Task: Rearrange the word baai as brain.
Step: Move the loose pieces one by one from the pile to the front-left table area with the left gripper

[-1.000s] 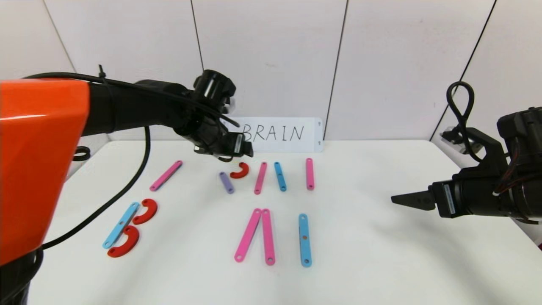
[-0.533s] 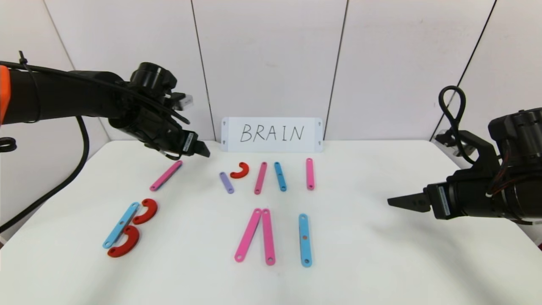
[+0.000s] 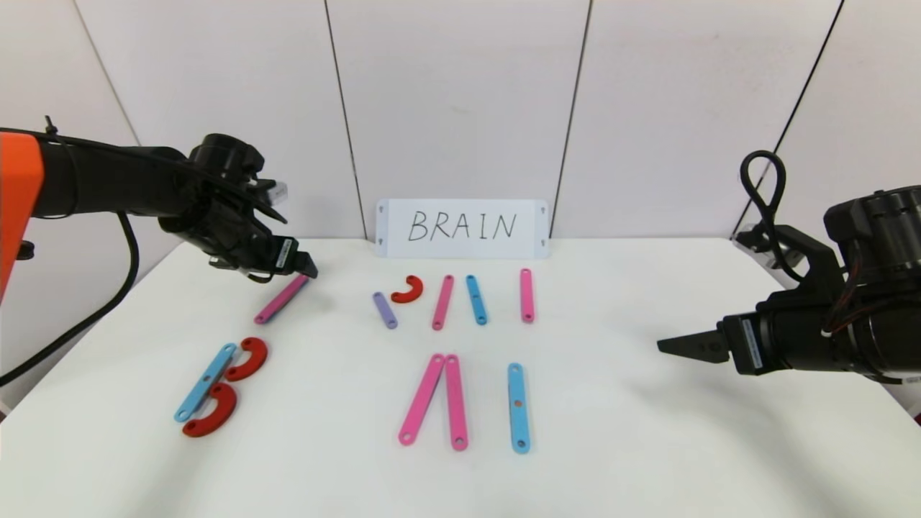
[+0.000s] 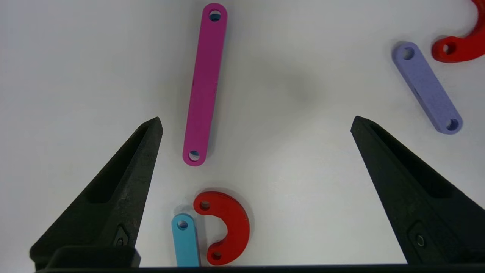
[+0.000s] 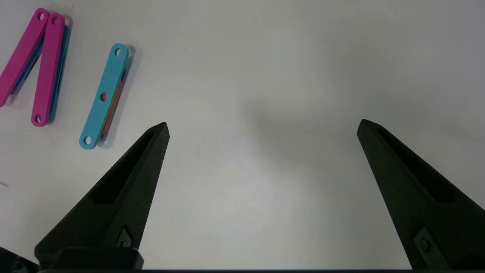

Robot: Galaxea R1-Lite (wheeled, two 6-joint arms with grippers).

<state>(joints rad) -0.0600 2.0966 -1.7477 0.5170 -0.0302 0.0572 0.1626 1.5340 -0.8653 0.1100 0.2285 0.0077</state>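
Observation:
The word's flat pieces lie on the white table [image 3: 647, 446]. At the left, a blue strip [image 3: 206, 381] and two red curves [image 3: 247, 358] form a B. A lone pink strip [image 3: 282, 298] lies slanted behind it. Mid-table lie a purple strip [image 3: 385, 310], a small red curve [image 3: 408, 289], a pink strip [image 3: 442, 302], a blue strip [image 3: 475, 299] and a pink strip [image 3: 527, 295]. Nearer me are a pink pair [image 3: 439, 399] and a blue strip [image 3: 518, 406]. My left gripper [image 3: 302, 270] hovers open and empty at the lone pink strip's [image 4: 204, 83] far end. My right gripper [image 3: 665, 347] hangs open and empty at the right.
A white card [image 3: 462, 228] with handwritten BRAIN stands against the back wall. In the left wrist view the purple strip [image 4: 426, 87] and small red curve [image 4: 458, 45] lie off to one side. The right wrist view shows the blue strip [image 5: 104, 94] and pink pair [image 5: 47, 68].
My left arm has swung left, from above the small red curve and purple strip to the lone pink strip's far end. The right arm has barely shifted. No piece has moved.

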